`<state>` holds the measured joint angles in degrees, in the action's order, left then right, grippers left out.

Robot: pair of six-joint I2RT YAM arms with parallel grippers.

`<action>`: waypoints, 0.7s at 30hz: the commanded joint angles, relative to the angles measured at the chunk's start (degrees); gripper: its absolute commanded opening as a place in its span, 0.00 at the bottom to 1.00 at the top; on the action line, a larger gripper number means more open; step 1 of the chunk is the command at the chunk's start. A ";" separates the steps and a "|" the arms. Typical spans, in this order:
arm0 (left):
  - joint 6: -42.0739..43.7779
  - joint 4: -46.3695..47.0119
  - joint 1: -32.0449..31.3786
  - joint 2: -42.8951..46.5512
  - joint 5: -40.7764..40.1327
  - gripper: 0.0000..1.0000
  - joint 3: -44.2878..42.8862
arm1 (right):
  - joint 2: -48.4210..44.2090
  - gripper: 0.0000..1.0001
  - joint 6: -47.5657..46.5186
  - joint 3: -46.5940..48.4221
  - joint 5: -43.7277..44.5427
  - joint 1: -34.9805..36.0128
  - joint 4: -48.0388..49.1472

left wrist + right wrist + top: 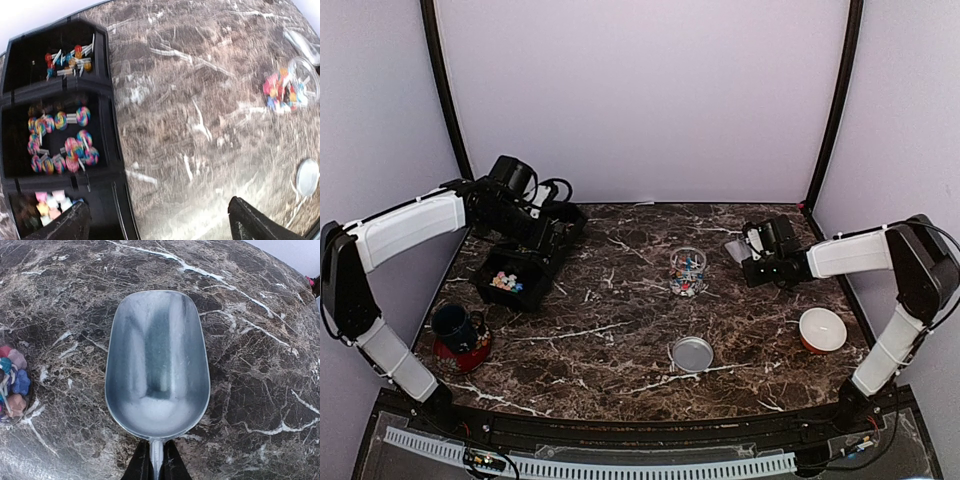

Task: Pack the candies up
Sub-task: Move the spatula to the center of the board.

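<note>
A glass jar (688, 272) stands mid-table, partly filled with the candies (686, 280), small sweets in mixed colours. The jar also shows in the left wrist view (290, 90) and at the left edge of the right wrist view (12, 385). More candies (505, 282) lie in a black compartment tray (552, 285) at the left. My left gripper (545, 235) hovers over that tray, open and empty (160, 227). My right gripper (765, 255) is shut on the handle of an empty metal scoop (157, 365), right of the jar, above the table.
The jar's round metal lid (692, 353) lies flat in front of the jar. The tray (112, 130) also holds swirl lollipops (60, 140) and small lollipops (70, 57). A dark mug on a red saucer (455, 330) stands front left. A white and orange bowl (822, 330) stands front right.
</note>
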<state>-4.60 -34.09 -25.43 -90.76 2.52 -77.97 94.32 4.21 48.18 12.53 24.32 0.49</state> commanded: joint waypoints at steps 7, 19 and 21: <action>-0.53 8.62 -2.60 14.01 1.26 0.99 18.11 | 4.73 0.09 1.97 4.95 -3.14 -0.83 -4.02; 0.00 10.72 -2.60 16.23 1.04 0.99 20.01 | 5.40 0.21 2.42 5.92 -3.16 -0.83 -6.94; 0.11 10.67 -2.52 16.43 0.61 0.99 20.09 | 5.11 0.25 2.55 6.35 -3.24 -0.84 -7.70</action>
<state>-5.15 -24.71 -27.90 -76.14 3.44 -58.96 99.29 6.07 52.66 9.82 23.83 -5.96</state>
